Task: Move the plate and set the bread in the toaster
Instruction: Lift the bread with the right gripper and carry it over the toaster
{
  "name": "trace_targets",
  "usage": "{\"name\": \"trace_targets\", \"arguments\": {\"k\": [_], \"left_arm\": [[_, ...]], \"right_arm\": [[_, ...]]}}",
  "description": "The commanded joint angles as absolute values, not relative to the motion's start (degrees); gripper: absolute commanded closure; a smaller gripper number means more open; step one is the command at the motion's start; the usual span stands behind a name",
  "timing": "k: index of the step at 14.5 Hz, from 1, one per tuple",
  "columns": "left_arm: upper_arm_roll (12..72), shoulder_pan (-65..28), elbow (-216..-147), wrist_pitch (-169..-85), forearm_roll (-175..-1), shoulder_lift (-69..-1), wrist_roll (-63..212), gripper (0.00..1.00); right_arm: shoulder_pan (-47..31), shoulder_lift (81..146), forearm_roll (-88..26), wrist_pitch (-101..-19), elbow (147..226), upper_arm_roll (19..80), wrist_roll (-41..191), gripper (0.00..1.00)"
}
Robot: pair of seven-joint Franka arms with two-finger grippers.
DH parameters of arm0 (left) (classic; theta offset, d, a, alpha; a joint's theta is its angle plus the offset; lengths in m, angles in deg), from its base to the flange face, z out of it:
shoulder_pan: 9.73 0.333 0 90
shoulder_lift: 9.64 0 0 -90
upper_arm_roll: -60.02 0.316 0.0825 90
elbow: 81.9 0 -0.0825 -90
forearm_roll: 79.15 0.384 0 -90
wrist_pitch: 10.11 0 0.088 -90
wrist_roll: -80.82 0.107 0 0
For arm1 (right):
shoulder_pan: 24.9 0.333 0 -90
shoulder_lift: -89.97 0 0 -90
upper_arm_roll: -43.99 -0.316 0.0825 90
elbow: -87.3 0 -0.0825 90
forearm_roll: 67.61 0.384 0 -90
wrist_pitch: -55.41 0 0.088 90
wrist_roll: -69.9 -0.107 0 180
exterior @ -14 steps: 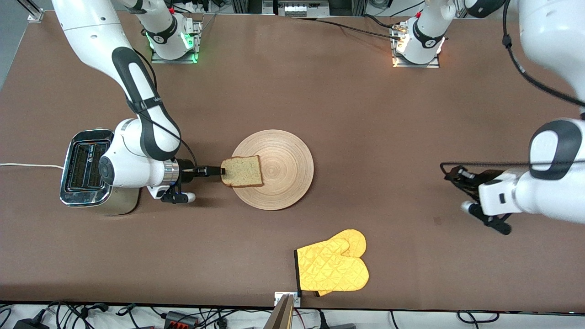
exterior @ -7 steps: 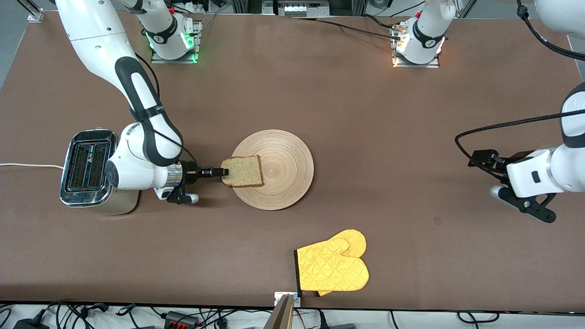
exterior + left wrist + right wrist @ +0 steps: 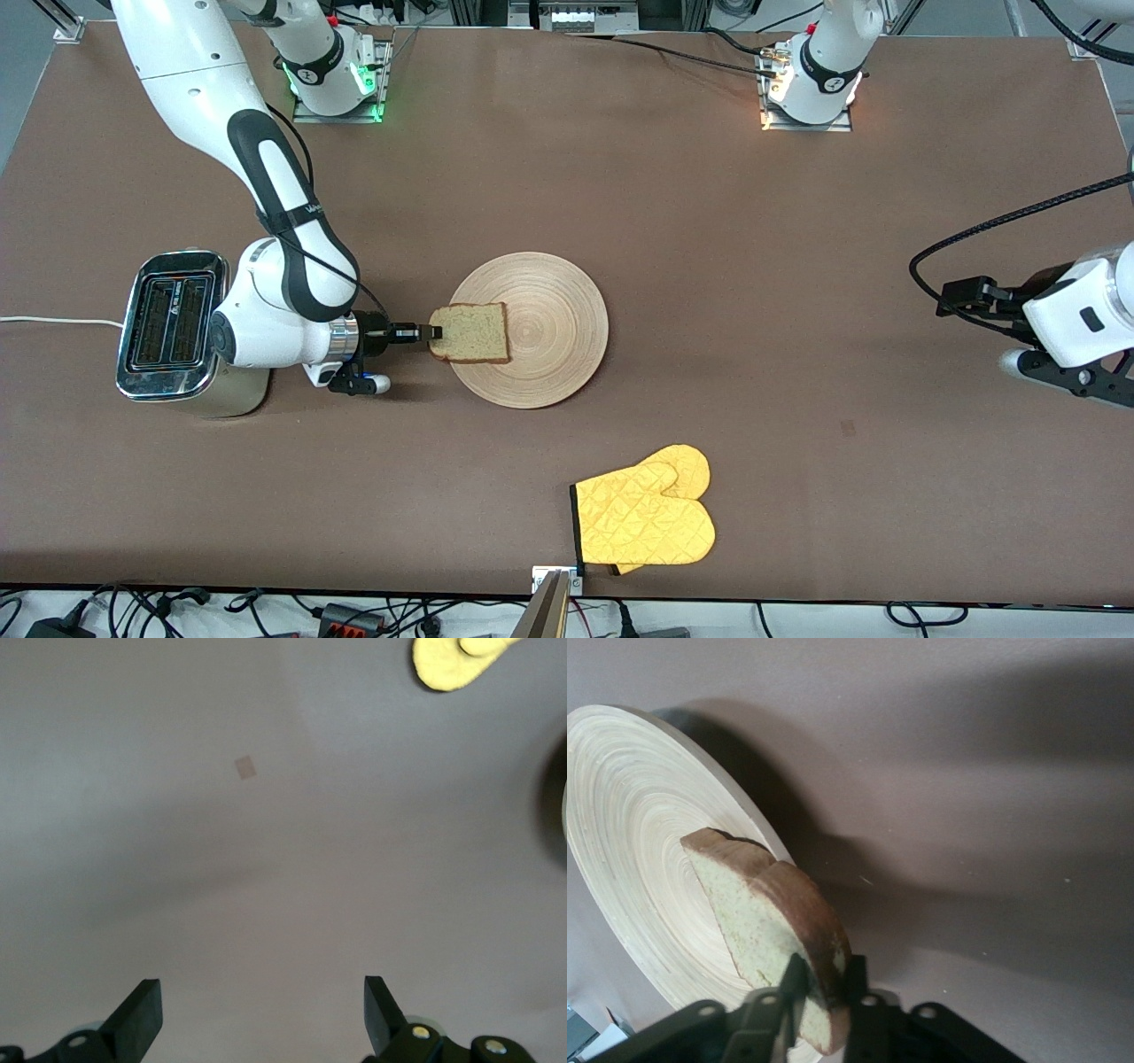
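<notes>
The light-wood plate (image 3: 554,341) lies mid-table. The brown bread slice (image 3: 474,332) is over the plate's edge toward the toaster (image 3: 168,323), part of it past the rim. My right gripper (image 3: 432,333) reaches steeply down from the toaster's side and is shut on the bread's crust edge. In the right wrist view the fingers (image 3: 796,981) pinch the slice (image 3: 757,904) against the plate (image 3: 629,797); whether it still rests on the plate is unclear. My left gripper (image 3: 952,299) is open and empty over bare table at the left arm's end, and its wrist view (image 3: 261,1010) shows only tabletop between the jaws.
A yellow oven mitt (image 3: 645,518) lies near the table's front edge, nearer the camera than the plate; it also shows in the left wrist view (image 3: 447,660). The toaster's white cord (image 3: 53,321) runs off the right arm's end of the table.
My left arm has pulled back toward its end of the table, away from the plate. My right gripper and the bread have stayed almost where they were.
</notes>
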State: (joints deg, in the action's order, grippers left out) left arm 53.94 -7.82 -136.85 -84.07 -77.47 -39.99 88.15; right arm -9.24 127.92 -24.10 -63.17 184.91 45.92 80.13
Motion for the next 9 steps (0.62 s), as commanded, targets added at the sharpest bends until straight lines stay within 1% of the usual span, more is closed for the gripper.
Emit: {"name": "trace_targets", "arguments": {"k": [1,3,4,6,7,8,9], "left_arm": [[52.2,-9.2,-140.2,-84.3,-76.2,-37.2,79.0,0.00],[50.4,-9.2,-143.4,-86.1,-76.3,-34.8,78.1,0.00],[49.3,-9.2,-147.7,-88.1,-76.3,-32.0,76.7,0.00],[48.9,-8.4,-164.0,-99.2,-76.3,-22.3,74.6,0.00],[48.9,-8.2,-171.3,-103.8,-76.3,-18.1,74.7,0.00],[48.8,-7.2,-175.2,-106.4,-76.5,-16.3,75.1,0.00],[46.9,-5.6,-176.1,-106.7,-76.4,-15.1,75.4,0.00]], "right_arm": [[-8.6,128.3,-22.9,-62.6,183.5,46.1,80.4,0.99],[-8.4,128.1,-22.9,-62.5,182.4,46.1,80.7,1.00],[-8.4,127.8,-23.0,-61.9,181.8,46.2,80.7,1.00],[-8.5,126.9,-24.4,-59.2,179.5,46.8,80.2,1.00],[-8.8,126.5,-27.2,-57.2,177.7,47.0,79.2,1.00],[-9.2,126.1,-30.8,-54.5,175.4,47.0,77.6,1.00],[-9.9,125.4,-33.5,-51.9,173.9,47.7,75.5,1.00]]}}
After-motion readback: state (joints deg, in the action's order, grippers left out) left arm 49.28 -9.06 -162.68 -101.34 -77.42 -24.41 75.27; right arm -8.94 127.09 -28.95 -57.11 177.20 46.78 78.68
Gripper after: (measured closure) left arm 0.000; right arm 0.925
